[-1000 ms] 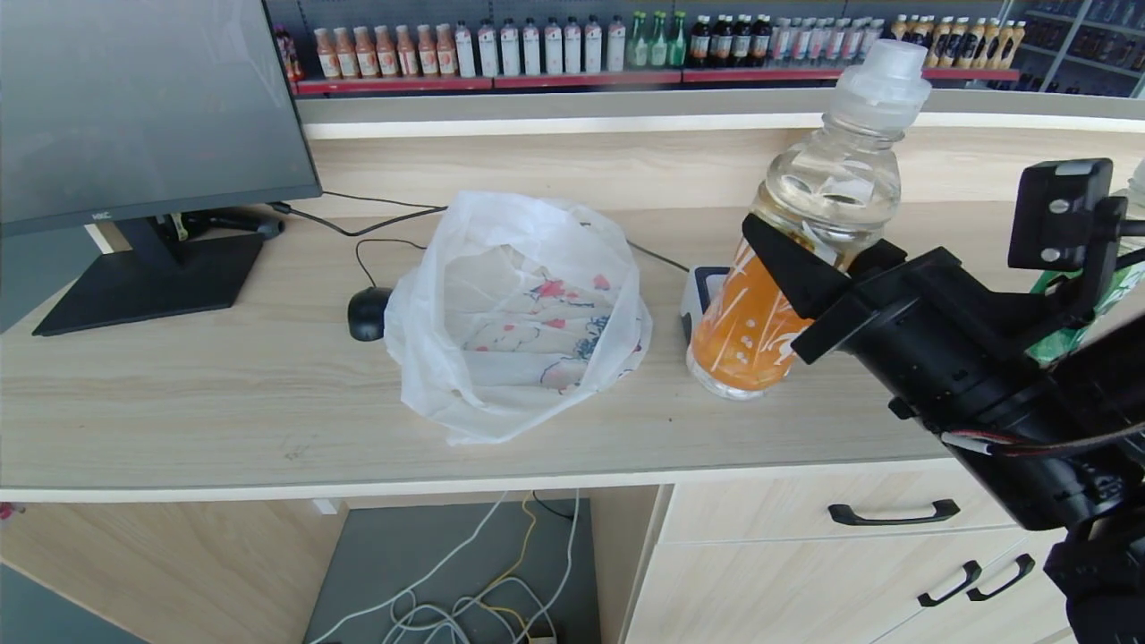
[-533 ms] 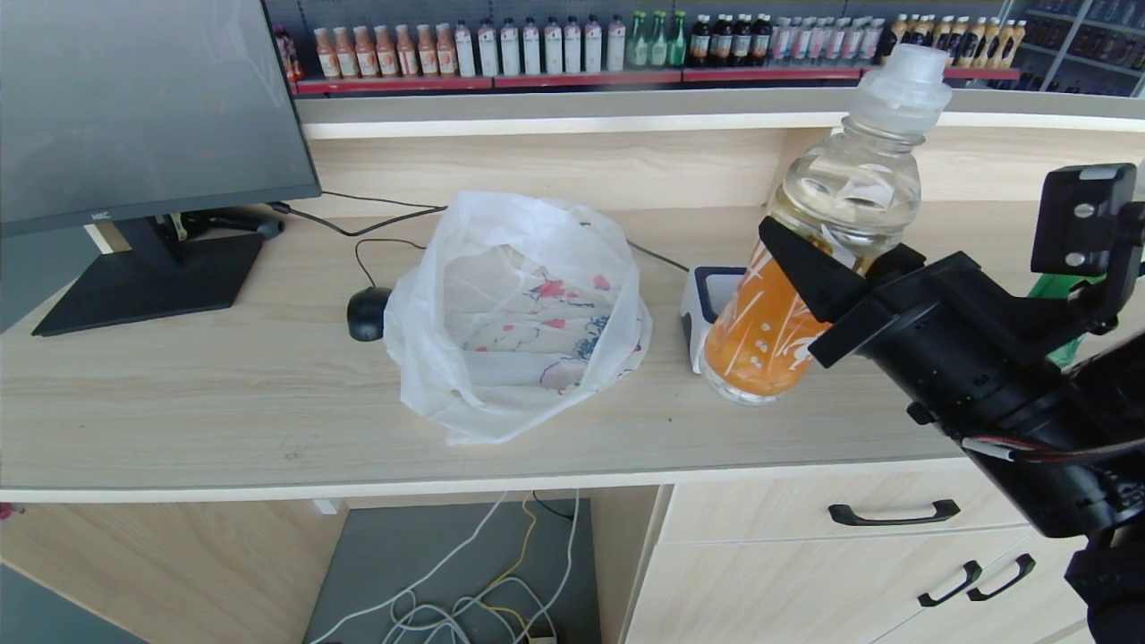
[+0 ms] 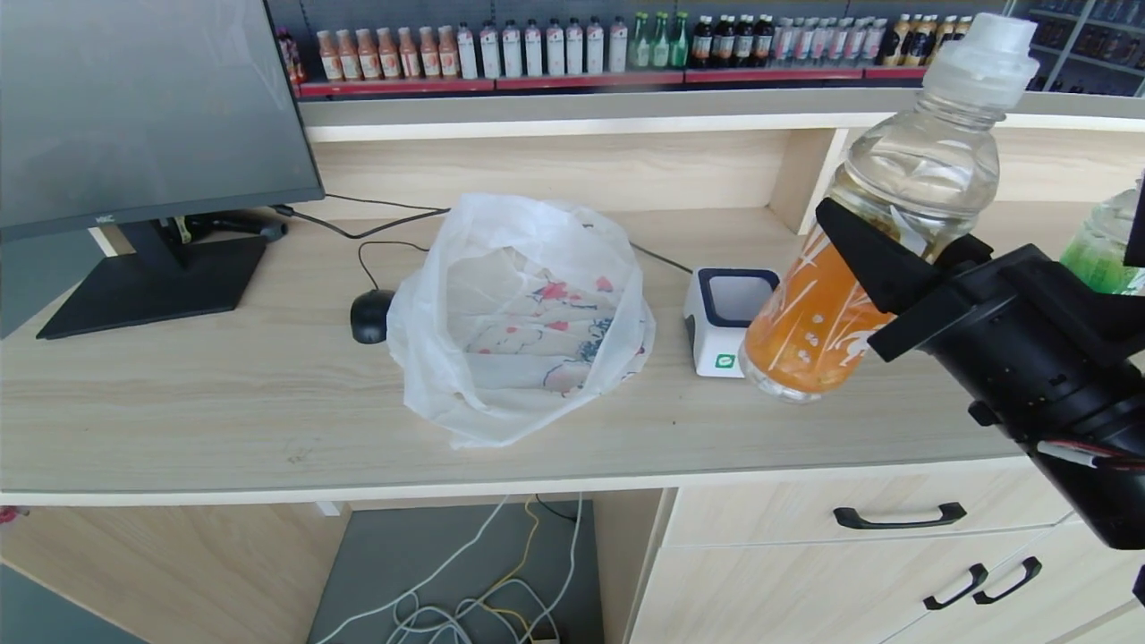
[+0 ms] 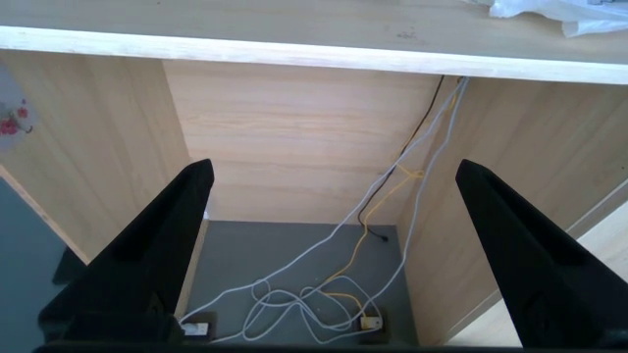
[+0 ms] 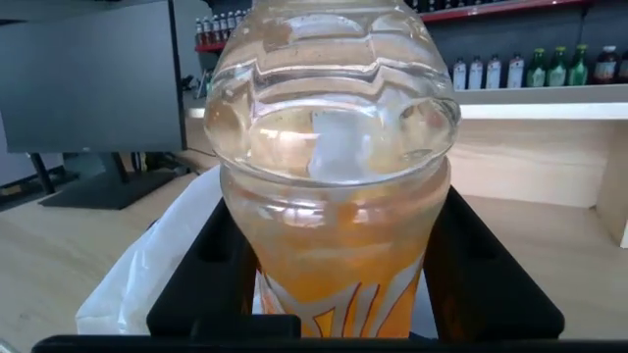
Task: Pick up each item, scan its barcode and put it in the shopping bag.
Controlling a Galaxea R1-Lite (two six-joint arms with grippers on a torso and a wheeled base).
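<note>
My right gripper (image 3: 881, 268) is shut on an orange-labelled drink bottle (image 3: 881, 215) with a white cap, held tilted above the counter, just right of the white barcode scanner (image 3: 726, 320). The bottle (image 5: 339, 186) sits between the right gripper's black fingers (image 5: 211, 265). The white plastic shopping bag (image 3: 523, 309) stands open in the middle of the counter, left of the scanner. A green-labelled bottle (image 3: 1105, 246) shows at the far right behind the arm. My left gripper (image 4: 334, 255) hangs open in front of the counter edge, above its top, facing the cable-strewn floor.
A monitor (image 3: 148, 107) on its stand fills the counter's back left, with a black mouse (image 3: 368, 315) and cables beside the bag. Drawers with black handles (image 3: 899, 517) lie under the right side. A shelf of bottles (image 3: 626, 40) runs behind the counter.
My right gripper has carried the bottle to the right and slightly up, uncovering the scanner. The head view has shifted a little.
</note>
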